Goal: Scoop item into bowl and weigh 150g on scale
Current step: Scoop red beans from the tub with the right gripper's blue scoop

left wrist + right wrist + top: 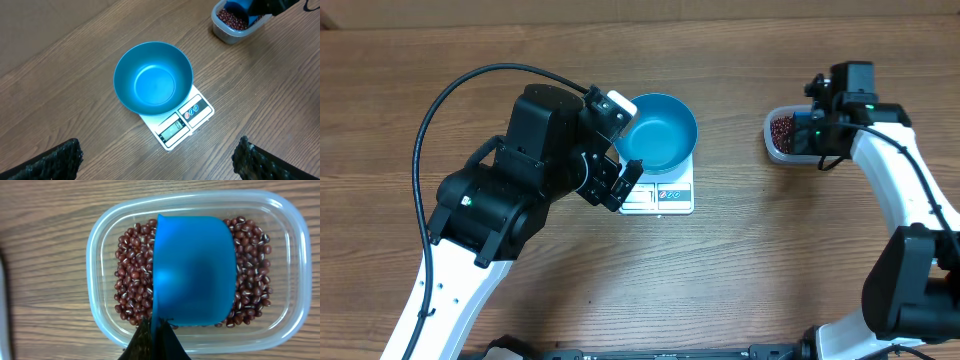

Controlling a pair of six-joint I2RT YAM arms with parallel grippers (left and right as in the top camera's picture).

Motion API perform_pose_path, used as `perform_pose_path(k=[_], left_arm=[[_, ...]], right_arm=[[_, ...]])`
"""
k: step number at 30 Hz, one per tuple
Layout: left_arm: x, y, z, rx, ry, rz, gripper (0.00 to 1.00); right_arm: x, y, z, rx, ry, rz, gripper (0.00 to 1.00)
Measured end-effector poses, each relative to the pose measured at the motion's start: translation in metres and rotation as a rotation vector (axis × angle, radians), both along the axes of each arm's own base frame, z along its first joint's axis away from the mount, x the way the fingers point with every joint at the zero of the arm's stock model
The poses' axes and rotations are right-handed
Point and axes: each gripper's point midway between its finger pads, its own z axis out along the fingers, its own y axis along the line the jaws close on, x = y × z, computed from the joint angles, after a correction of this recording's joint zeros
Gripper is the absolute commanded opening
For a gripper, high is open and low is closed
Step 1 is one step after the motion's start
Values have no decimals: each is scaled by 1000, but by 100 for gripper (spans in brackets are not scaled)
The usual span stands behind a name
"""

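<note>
rn left claw spread wide, bowl sits on the scale just below/ahead of it. right claw clamped on the scoop handle, scoop's in the tub w/ the beans, right ahead of it.

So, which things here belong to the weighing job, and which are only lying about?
For the job: blue bowl, white scale under it, red-brown beans, clear tub holding them, blue scoop in the right pincer.
Lying about: nothing loose that I see; only the wooden table and the left arm's black cable.
</note>
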Motion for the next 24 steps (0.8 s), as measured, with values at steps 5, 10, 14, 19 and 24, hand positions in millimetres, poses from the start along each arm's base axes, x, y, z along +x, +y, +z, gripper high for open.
perform_pose_path(k=[5, 10, 14, 19, 24], left_arm=[[0, 0, 0, 0, 0, 0, 100], [0, 0, 0, 0, 0, 0, 100], [0, 0, 0, 0, 0, 0, 99], [0, 0, 0, 0, 0, 0, 100], [0, 0, 0, 0, 0, 0, 100]], right_arm=[[-2, -4, 2, 119, -3, -20, 4], [-7, -1, 3, 173, 9, -18, 4], [-8, 2, 3, 190, 14, -13, 4], [-11, 4, 3, 199, 26, -13, 4], [-15, -3, 2, 223, 38, -35, 4]])
